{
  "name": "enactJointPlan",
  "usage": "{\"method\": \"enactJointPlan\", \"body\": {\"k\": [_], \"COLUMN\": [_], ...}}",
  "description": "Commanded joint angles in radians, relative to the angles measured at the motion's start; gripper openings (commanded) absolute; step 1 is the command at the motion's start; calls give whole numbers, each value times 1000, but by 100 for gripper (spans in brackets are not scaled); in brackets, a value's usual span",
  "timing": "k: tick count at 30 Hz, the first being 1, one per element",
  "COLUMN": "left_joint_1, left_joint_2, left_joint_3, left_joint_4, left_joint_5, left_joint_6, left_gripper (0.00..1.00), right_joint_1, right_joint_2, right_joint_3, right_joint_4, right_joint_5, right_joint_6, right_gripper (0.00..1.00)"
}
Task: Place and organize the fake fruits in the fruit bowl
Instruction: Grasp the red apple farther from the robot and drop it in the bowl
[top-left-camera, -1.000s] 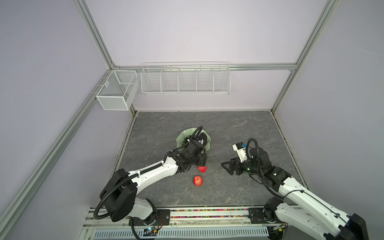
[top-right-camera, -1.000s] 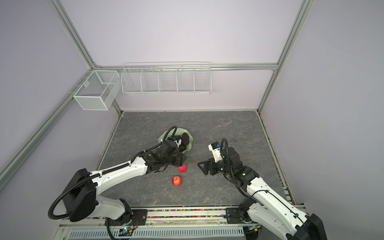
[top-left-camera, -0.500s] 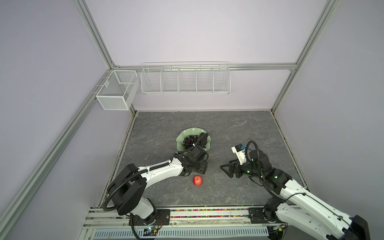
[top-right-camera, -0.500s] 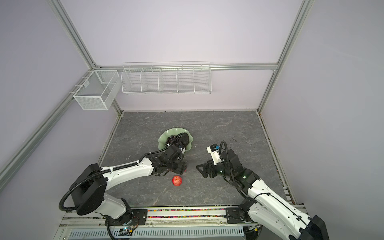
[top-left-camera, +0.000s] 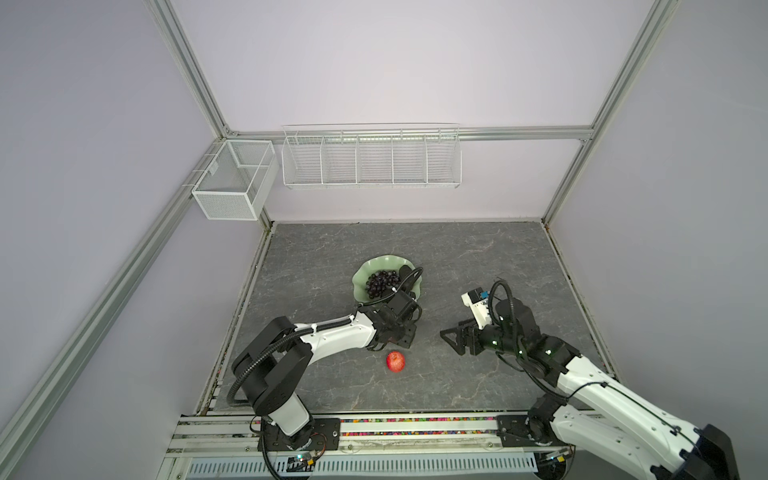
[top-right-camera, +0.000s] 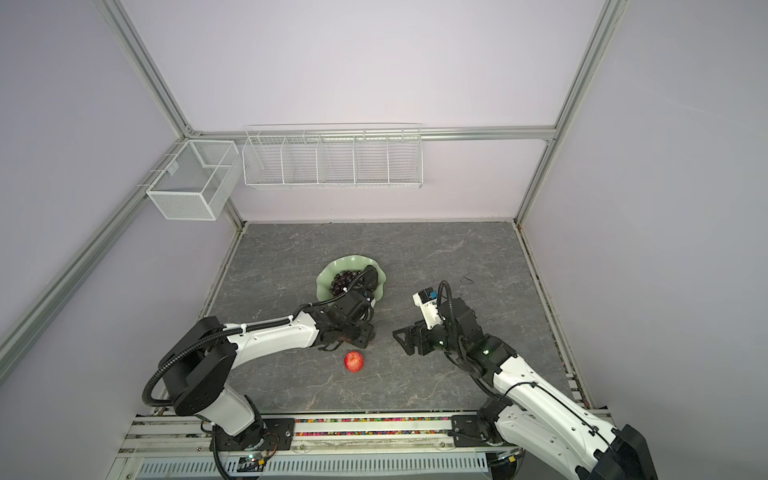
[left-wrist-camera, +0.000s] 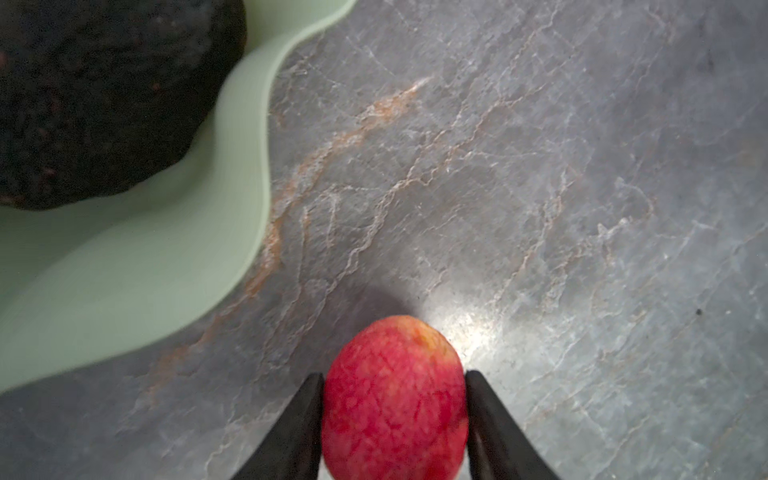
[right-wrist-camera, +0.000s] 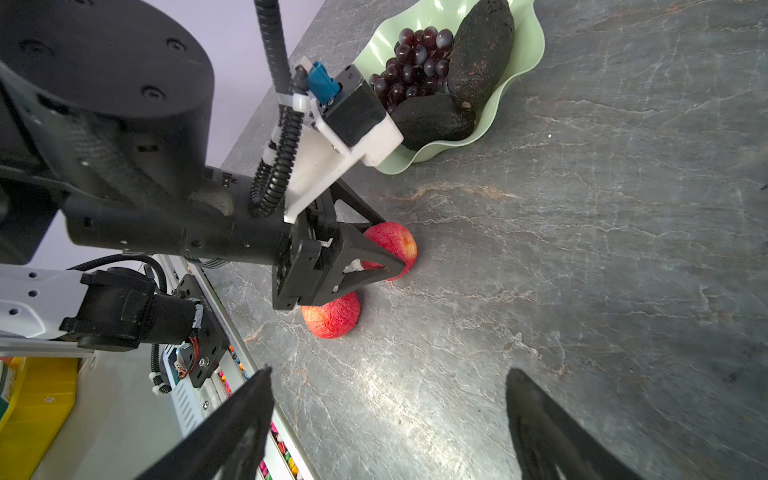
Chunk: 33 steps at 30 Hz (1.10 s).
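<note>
Left claw (left-wrist-camera: 395, 376) pinching one red apple (left-wrist-camera: 394, 415), seemingly on the surface (left-wrist-camera: 540, 166), just outside the fruit bowl (top-left-camera: 360, 282) holding grapes (top-left-camera: 380, 282) and two avocados (right-wrist-camera: 478, 58); second apple (top-left-camera: 395, 361) farther out; right claw (right-wrist-camera: 389, 370) agape, empty.

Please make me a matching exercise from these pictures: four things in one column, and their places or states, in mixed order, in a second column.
Column one:
1. grapes
2. left gripper
3. right gripper
4. loose apple

Column two:
A. open, holding nothing
B. in the bowl
C. lying free on the table
D. closed on the other apple

Pairs: 1-B, 2-D, 3-A, 4-C.
</note>
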Motion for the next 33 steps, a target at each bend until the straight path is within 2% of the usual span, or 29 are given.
{"method": "enactJointPlan", "body": {"k": [1, 4, 8, 11, 13, 15, 20, 23, 33], "left_joint_1": [-3, -3, -3, 0, 11, 50, 161, 195, 236], "left_joint_2": [7, -26, -141, -227, -264, -277, -219, -173, -47], "left_joint_3": [25, 37, 64, 92, 93, 87, 118, 124, 112], "left_joint_4": [0, -15, -24, -47, -38, -32, -102, -88, 1], "left_joint_5": [17, 38, 69, -39, -114, -162, -251, -249, -270], "left_joint_6": [-3, 1, 7, -1, 41, 61, 61, 64, 62], "left_gripper": [43, 37, 37, 38, 40, 41, 41, 41, 42], "right_joint_1": [8, 8, 8, 8, 7, 9, 9, 9, 23], "right_joint_2": [3, -4, -7, 22, 50, 79, 137, 135, 129], "right_joint_3": [22, 17, 12, 25, 39, 54, 92, 94, 95], "right_joint_4": [-11, -15, -3, 10, 27, 47, 64, 64, 49], "right_joint_5": [7, 15, 21, 20, 7, -6, -40, -40, -35], "right_joint_6": [-24, -24, -21, -22, -25, -25, -30, -29, -27], "right_gripper": [88, 88, 89, 88, 89, 88, 88, 88, 88]}}
